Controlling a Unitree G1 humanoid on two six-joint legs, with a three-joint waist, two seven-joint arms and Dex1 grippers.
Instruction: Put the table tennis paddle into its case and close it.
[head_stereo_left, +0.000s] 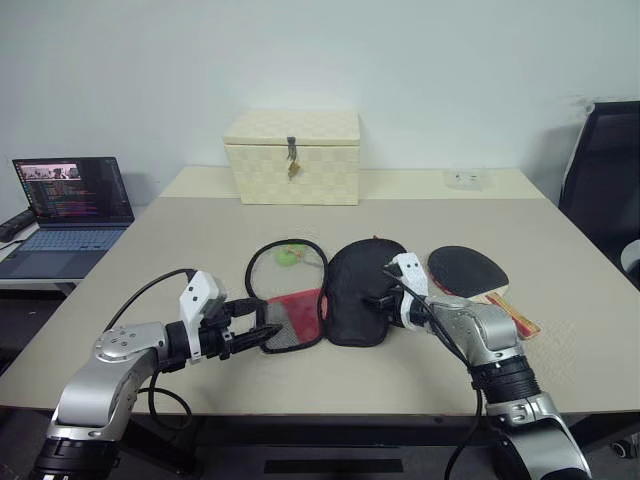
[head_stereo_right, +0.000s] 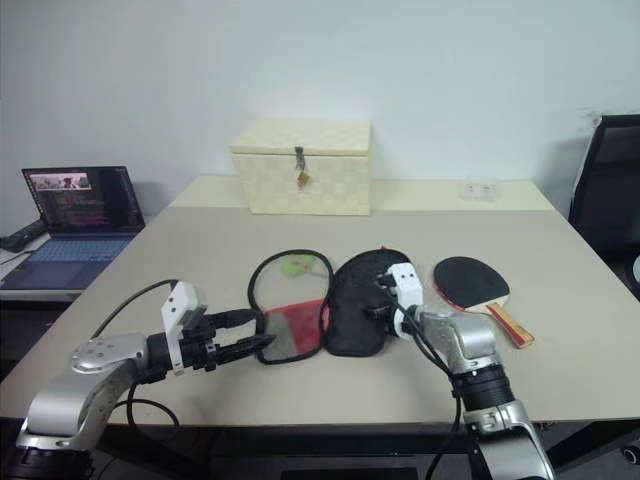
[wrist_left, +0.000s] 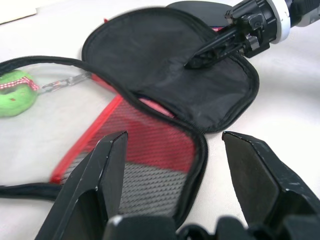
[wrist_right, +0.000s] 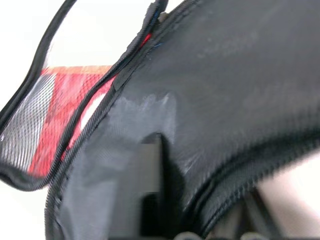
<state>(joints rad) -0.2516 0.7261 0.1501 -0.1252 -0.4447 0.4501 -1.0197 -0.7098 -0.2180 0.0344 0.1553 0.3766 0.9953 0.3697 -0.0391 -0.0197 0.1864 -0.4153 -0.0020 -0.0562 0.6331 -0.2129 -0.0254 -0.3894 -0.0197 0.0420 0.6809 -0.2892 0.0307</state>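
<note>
1. Head views: the case (head_stereo_left: 335, 295) lies unzipped and folded open on the table (head_stereo_left: 200, 240), its black flap to the right and the red mesh half to the left. The table tennis paddle (head_stereo_left: 470, 275) rests flat just right of the case, outside it. The right gripper (head_stereo_left: 385, 300) is closed on the flap's right part. The left gripper (head_stereo_left: 262, 328) stands wide at the mesh half's near edge, holding nothing. A small green plush charm (head_stereo_left: 288, 256) sits inside the open zip loop.

2. Left wrist view: both black fingers (wrist_left: 95, 175) straddle the corner of the mesh pocket without closing; across the flap, the right gripper's tips pinch into the fabric.

3. Right wrist view: black fabric bunches close against the lens, zip edge and red mesh beyond.

4. Risks, as a judgement: the soft flap may slip from the narrow pinch, or the whole case may slide if the left side stays unclamped. A dragged case could nudge the paddle or shift the charm.
</note>
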